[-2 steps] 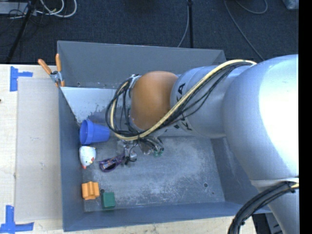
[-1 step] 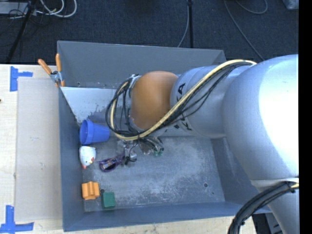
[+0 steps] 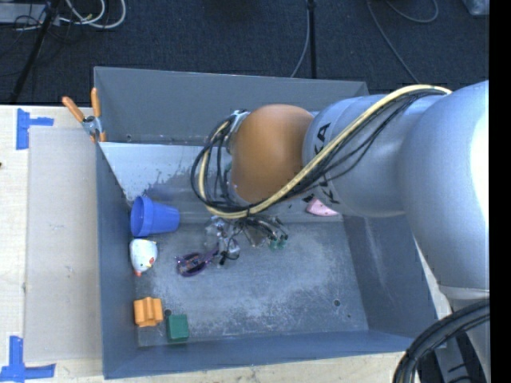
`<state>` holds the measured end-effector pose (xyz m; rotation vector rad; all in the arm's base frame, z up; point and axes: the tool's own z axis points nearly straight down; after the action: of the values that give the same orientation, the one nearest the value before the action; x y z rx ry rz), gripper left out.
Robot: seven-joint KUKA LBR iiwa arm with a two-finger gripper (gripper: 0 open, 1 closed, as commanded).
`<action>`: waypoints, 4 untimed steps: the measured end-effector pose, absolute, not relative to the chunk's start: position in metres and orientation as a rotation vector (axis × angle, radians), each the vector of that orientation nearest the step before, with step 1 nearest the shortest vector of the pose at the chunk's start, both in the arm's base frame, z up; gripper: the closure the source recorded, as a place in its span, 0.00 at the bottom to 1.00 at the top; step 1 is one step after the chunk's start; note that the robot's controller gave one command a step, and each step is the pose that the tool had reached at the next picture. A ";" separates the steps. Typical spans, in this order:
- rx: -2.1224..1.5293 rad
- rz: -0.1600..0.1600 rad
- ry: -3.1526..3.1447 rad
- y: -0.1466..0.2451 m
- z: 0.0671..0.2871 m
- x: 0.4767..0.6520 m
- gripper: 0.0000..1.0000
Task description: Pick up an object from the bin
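Observation:
My gripper [image 3: 223,248] reaches down into the middle of the bin, its body partly hidden under the arm's orange cover. Its tips stand right beside a small dark purple thing [image 3: 190,264] that lies on the bin floor just to the left of them. A small green thing [image 3: 277,243] lies close to the gripper on its right. A blue cup [image 3: 152,216] lies on its side to the left, and a white toy [image 3: 143,255] with a red spot sits below the cup.
An orange block [image 3: 147,312] and a green block [image 3: 176,327] lie in the near left corner. A pink thing [image 3: 322,208] peeks out from under the arm at the right. The arm covers the back right of the bin.

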<state>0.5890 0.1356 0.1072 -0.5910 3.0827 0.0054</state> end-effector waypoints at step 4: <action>-0.616 0.007 3.073 0.115 0.133 0.608 1.00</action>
<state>0.6078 0.1146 0.1330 -0.6161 3.0726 0.0069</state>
